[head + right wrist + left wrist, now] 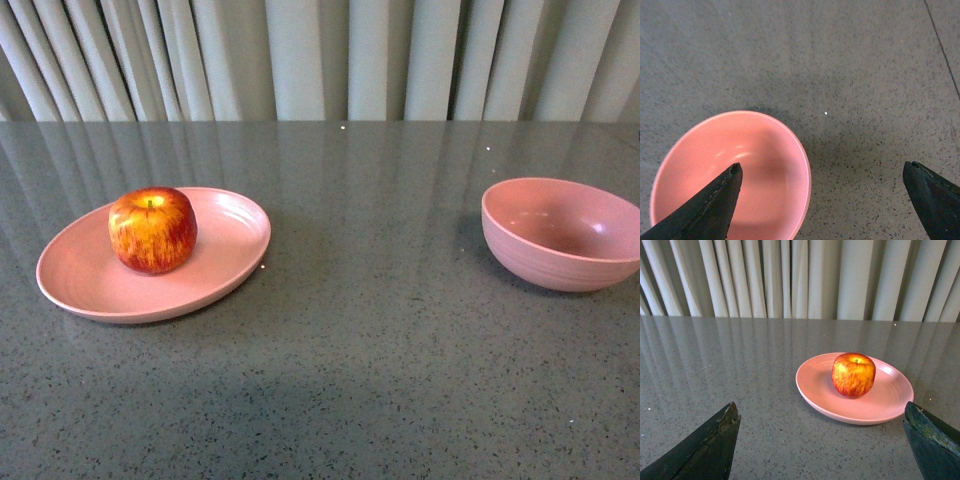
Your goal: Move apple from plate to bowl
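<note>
With the left gripper (820, 407) and right gripper (821, 165) both wide open, an off-centre pinch could roll the apple (152, 230) off the plate (232, 232) at frame left.

The apple (152, 230) sat upright on the plate (225, 262), left on the grey speckled desk (370, 330). The bowl (560, 235) stood well apart at the right. Pale curtains (320, 58) hung behind.

You see a grey speckled table (350, 380) with a glossy sheen. Behind it, you have pale pleated curtains (320, 60).
</note>
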### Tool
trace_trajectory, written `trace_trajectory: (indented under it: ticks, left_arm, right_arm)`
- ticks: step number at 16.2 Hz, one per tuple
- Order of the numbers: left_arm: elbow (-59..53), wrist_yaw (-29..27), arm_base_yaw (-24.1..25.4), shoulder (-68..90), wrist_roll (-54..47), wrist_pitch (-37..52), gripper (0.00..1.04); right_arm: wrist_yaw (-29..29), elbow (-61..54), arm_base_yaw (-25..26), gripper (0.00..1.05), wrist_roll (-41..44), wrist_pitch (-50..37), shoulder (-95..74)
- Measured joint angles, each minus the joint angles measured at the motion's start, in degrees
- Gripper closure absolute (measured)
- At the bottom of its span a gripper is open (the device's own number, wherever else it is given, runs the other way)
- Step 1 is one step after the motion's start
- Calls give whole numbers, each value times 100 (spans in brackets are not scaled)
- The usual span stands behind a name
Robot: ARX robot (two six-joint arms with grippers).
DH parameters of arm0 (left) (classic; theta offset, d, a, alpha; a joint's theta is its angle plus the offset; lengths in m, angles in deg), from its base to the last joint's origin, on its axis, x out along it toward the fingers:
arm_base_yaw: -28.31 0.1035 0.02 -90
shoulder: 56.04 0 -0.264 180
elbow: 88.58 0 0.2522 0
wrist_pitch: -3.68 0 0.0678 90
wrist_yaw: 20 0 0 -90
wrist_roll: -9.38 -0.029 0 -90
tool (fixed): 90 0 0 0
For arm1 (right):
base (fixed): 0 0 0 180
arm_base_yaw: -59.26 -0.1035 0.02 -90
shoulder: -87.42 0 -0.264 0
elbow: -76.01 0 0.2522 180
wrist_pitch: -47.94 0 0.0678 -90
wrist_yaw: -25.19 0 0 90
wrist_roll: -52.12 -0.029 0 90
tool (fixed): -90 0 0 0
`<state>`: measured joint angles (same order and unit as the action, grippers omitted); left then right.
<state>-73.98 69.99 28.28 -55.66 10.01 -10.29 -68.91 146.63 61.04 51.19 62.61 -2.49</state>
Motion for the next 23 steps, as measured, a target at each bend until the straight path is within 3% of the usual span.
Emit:
trace_trajectory:
  ticks: [9,14,16,17,23]
  left_arm:
    - [0,0,0,0,0,0,7]
    - [0,0,0,0,0,2,7]
    - [0,0,0,0,0,0,7]
    - [0,0,0,0,0,0,7]
    - [0,0,0,0,0,0,7]
  right_arm:
    - [323,717,-291,9,-562,608,-1401]
    - [256,717,-337,68,-715,597,-1504]
    - [229,717,-365,97,-748,595,-1512]
    - [184,734,-361,102,-785,603,-1486]
    - [-76,863,-435,102,-811,905,-807]
